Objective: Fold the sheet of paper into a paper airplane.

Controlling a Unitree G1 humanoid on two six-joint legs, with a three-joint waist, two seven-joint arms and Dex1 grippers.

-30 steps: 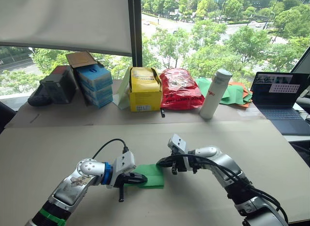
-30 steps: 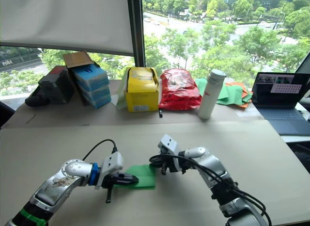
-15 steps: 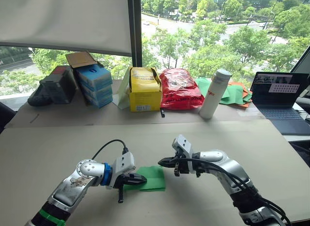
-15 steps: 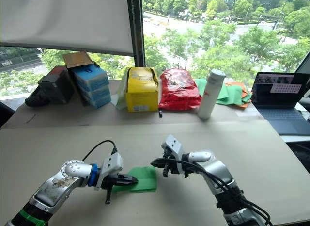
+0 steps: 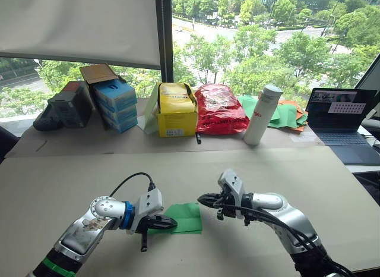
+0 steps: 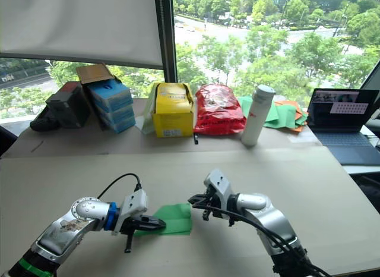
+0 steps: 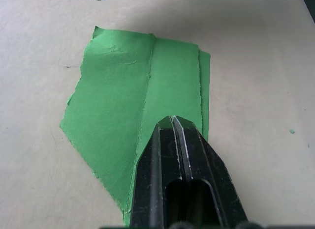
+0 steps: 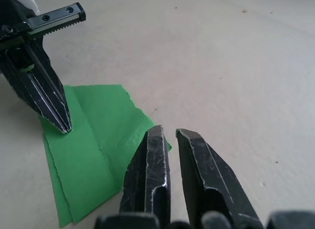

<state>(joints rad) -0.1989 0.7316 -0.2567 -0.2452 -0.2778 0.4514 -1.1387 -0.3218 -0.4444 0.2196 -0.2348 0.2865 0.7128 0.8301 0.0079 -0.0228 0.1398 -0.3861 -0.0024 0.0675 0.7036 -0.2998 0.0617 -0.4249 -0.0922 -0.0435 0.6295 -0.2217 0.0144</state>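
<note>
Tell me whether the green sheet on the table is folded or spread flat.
Folded. The sheet of paper shows a crease down its middle and a second layer's edge along one side, lying flat under the closed left tool.

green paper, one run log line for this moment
paper: flat on table, creased | left gripper: shut, tip pressing paper | right gripper: slightly open, at paper's far edge

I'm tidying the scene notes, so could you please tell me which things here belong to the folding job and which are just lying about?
Job: bright green creased sheet of paper; left gripper, shut, pressing it; right gripper.

Lying about: yellow box; red bag; white bottle; laptop; blue boxes; green and orange sheet pile.
</note>
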